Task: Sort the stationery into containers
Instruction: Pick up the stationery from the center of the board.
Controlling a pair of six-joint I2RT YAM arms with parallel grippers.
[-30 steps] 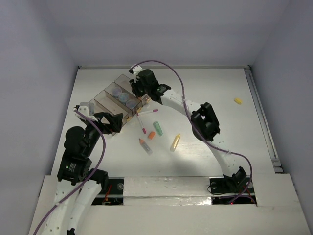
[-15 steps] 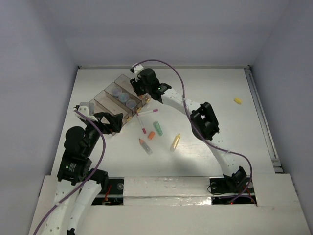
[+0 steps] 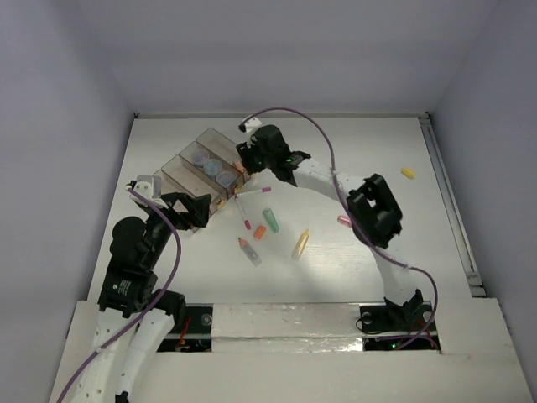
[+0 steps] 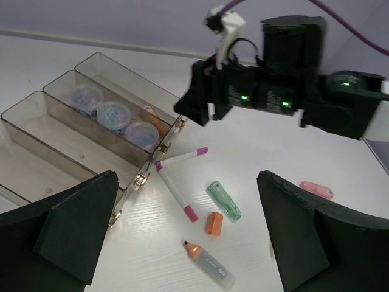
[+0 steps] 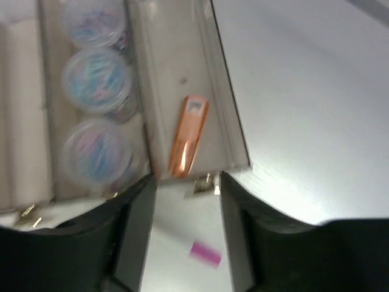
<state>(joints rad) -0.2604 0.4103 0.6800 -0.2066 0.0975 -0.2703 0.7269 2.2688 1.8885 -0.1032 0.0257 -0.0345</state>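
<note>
The clear brownish containers (image 3: 179, 170) stand at the far left, also in the left wrist view (image 4: 36, 125). One compartment holds three small round tubs. The one beside it (image 5: 176, 61) holds an orange stick (image 5: 188, 137). My right gripper (image 3: 248, 159) (image 5: 185, 182) is open and empty just above that compartment's near end. My left gripper (image 3: 193, 210) (image 4: 186, 182) is open and empty beside the containers. On the table lie two white pens with pink tips (image 4: 176, 194), a green stick (image 4: 223, 201), an orange cap (image 4: 214, 223), an uncapped orange stick (image 4: 209, 266), a yellow stick (image 3: 299, 243) and a pink stick (image 3: 344, 222).
A small yellow piece (image 3: 409, 173) lies far right near a rail (image 3: 449, 201) along the table's right edge. White walls close in the back and sides. The right arm's elbow (image 3: 377, 210) hangs over the table's right half.
My right arm has drawn back a little to the right. The pink stick, hidden under the arm before, now shows. The left arm has not moved.
</note>
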